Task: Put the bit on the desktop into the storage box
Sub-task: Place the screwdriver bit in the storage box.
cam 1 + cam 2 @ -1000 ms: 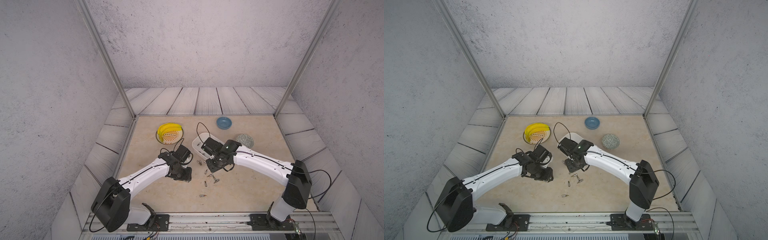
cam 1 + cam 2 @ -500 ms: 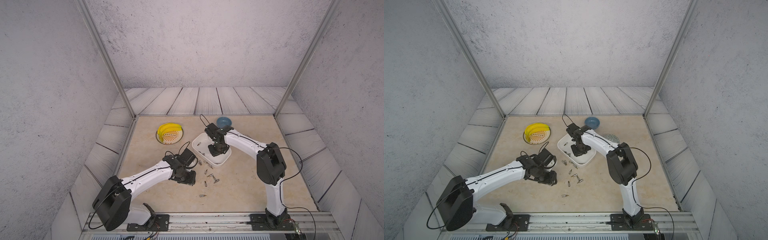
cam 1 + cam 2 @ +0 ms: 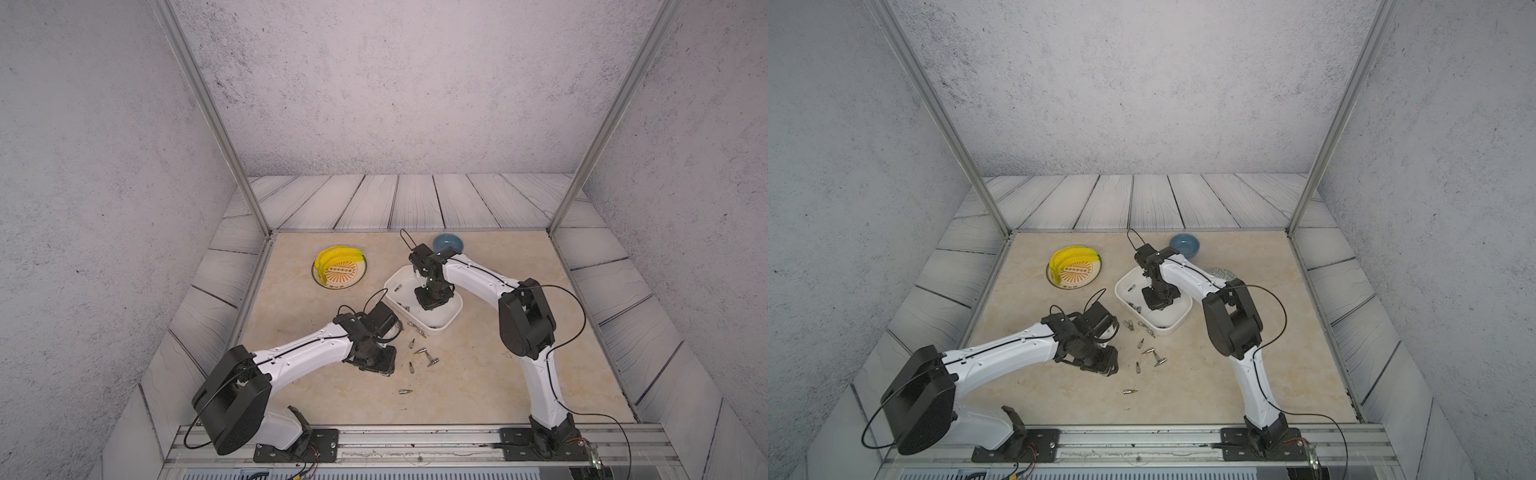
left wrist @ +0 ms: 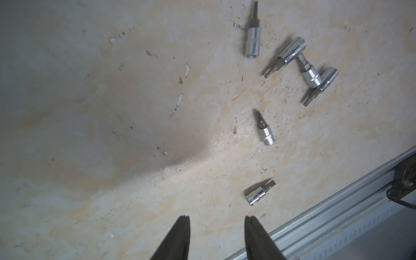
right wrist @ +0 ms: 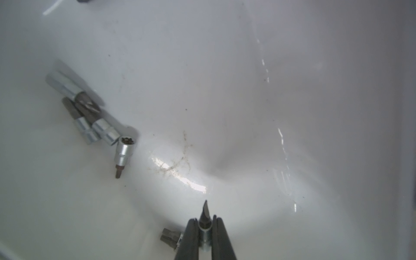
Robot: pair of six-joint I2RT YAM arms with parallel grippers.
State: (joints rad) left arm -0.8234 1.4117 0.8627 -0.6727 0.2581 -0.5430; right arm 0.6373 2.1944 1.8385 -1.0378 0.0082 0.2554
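Over the storage box [image 5: 247, 90] floor, the right gripper [image 5: 203, 219] is clenched on a bit [image 5: 205, 210] whose long axis runs along the fingers, tip toward the floor. Other bits [image 4: 265, 132] lie on the desktop [image 4: 112, 112] ahead of the left gripper [image 4: 217, 218], released and empty, the nearer arm.

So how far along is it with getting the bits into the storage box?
Partly done. Done: several socket bits already lie in the white storage box. In hand: the right gripper is shut on one more bit, held over the box floor, not yet released. Remaining: at least six bits lie on the desktop in the left wrist view, and the left gripper hangs open above it, holding nothing.
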